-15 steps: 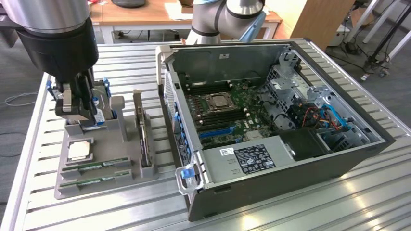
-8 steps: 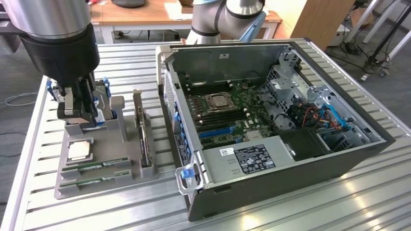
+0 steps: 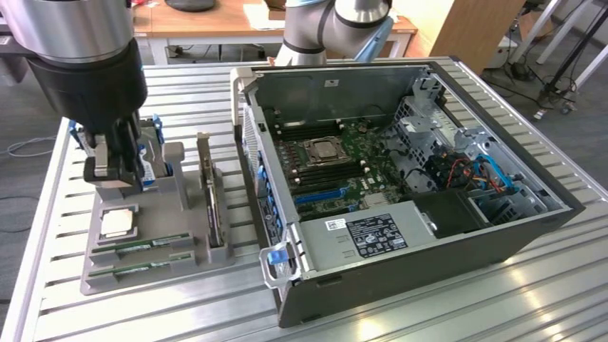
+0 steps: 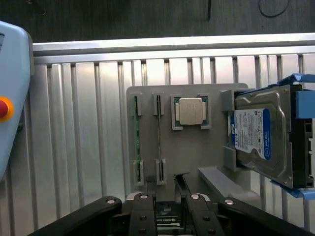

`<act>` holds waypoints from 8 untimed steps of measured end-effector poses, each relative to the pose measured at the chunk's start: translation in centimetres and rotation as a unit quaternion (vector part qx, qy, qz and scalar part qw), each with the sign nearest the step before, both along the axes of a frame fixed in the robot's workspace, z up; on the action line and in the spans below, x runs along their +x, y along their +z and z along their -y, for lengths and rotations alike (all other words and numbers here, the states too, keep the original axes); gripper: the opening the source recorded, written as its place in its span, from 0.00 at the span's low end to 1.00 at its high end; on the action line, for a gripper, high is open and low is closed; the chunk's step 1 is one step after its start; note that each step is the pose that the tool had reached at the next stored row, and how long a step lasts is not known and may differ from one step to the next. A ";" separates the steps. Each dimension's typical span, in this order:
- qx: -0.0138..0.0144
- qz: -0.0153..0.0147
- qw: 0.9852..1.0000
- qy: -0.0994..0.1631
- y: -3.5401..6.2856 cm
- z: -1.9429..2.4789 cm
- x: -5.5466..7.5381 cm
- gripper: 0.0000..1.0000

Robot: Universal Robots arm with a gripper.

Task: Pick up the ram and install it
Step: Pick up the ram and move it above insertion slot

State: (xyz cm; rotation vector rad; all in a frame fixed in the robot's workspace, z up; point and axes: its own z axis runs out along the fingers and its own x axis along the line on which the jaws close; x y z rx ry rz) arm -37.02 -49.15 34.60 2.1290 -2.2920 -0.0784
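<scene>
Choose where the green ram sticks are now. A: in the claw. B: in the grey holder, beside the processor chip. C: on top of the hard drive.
B: both ram sticks lie in the grey holder next to the processor chip, and the open claw stands apart from them.

Hard drive (image 3: 149,171) partly behind the gripper (image 3: 114,171); pale pendant (image 4: 12,88) partly beyond the picture's edge.

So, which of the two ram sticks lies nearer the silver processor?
The inner ram stick, right beside the processor; the outer ram stick lies along the holder's edge.
</scene>
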 end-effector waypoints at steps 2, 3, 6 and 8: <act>0.000 0.000 1.000 0.000 0.00 0.23 0.0 0.30; 0.000 0.000 1.000 0.000 0.00 0.34 0.0 0.30; 0.000 0.000 1.000 0.000 0.00 0.67 0.0 0.30; 0.000 0.000 1.000 0.000 0.00 0.83 0.0 0.30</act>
